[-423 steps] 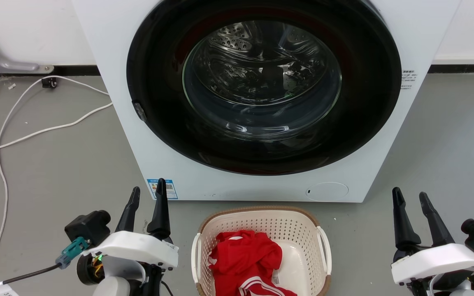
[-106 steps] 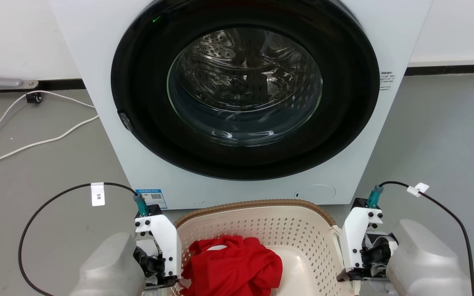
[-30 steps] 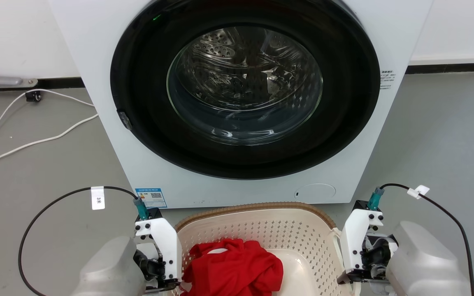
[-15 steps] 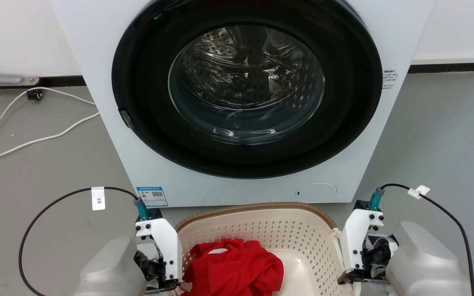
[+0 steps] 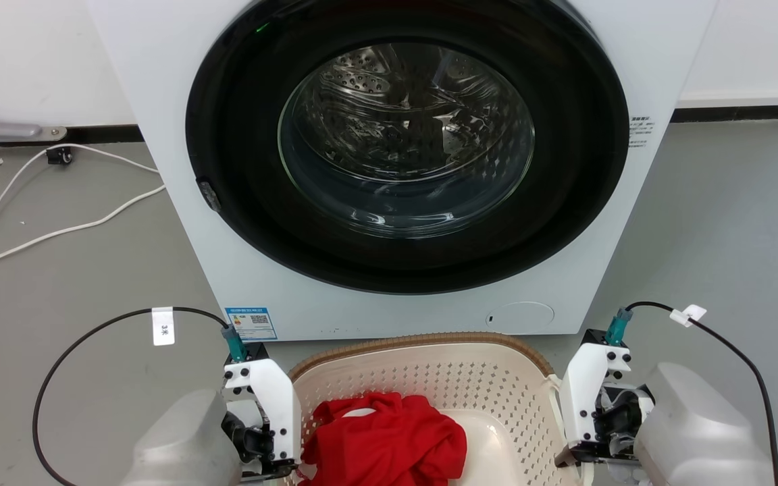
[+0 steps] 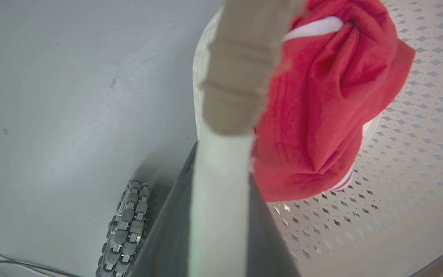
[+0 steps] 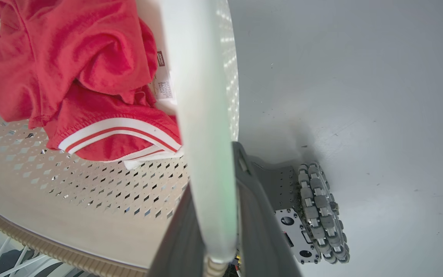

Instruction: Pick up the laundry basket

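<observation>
The laundry basket (image 5: 429, 378) is cream with perforated walls and a brown woven-look rim (image 5: 423, 339). It sits low in the head view, just before the washing machine, with a red garment (image 5: 389, 439) inside. My left gripper (image 6: 221, 173) is shut on the basket's white left handle (image 6: 217, 154), dark fingers on either side of it. My right gripper (image 7: 214, 184) is shut on the white right handle (image 7: 202, 96). In the head view both white wrists (image 5: 264, 412) (image 5: 588, 405) point down at the basket's sides, fingertips hidden. In both wrist views the basket hangs over grey floor.
The white washing machine (image 5: 159, 101) with its round glass door (image 5: 406, 142) shut stands directly behind the basket. A white cable (image 5: 58, 233) trails over the grey floor at left. My base's roller wheels (image 6: 127, 227) (image 7: 319, 211) show under the basket's sides.
Since the oldest frame both grippers have come down onto the handles and shut, and the basket looks larger and nearer. Over the last second only the camera has shifted slightly.
</observation>
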{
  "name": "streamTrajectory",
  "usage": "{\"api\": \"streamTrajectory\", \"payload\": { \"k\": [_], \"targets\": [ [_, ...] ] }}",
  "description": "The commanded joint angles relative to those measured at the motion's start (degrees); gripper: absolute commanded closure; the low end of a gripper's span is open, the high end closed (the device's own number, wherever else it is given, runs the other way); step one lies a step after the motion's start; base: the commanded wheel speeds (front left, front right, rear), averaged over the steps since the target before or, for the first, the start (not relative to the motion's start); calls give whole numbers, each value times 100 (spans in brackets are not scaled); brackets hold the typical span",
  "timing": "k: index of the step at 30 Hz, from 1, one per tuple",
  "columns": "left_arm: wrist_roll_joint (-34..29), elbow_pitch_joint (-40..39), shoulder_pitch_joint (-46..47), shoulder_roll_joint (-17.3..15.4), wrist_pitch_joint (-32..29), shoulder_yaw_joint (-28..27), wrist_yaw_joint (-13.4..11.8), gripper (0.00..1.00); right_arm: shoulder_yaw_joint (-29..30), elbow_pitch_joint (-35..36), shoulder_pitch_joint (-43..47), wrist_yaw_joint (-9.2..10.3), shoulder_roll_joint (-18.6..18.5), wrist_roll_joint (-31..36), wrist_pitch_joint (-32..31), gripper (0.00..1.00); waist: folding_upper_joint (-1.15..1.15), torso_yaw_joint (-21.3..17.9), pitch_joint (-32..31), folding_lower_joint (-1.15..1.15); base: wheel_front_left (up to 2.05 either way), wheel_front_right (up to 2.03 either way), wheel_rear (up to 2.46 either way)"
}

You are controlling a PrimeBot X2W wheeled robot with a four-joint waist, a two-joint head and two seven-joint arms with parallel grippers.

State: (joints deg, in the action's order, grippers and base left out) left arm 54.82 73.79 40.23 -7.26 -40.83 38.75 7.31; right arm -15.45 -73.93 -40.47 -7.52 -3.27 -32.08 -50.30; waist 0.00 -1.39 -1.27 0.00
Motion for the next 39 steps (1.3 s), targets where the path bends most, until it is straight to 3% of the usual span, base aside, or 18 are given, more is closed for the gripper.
{"api": "streamTrajectory", "payload": {
  "k": [1, 39],
  "targets": [
    [54, -22, 16, 28, 12, 11, 25, 100, 36, 13, -3, 6, 3, 17, 4, 100, 0, 3, -4, 0, 0, 0, 0],
    [184, -11, -144, 19, 199, 192, 25, 100, 183, 11, 190, 6, 30, 135, -138, 100, 0, 14, -112, 0, 0, 0, 0]
  ]
}}
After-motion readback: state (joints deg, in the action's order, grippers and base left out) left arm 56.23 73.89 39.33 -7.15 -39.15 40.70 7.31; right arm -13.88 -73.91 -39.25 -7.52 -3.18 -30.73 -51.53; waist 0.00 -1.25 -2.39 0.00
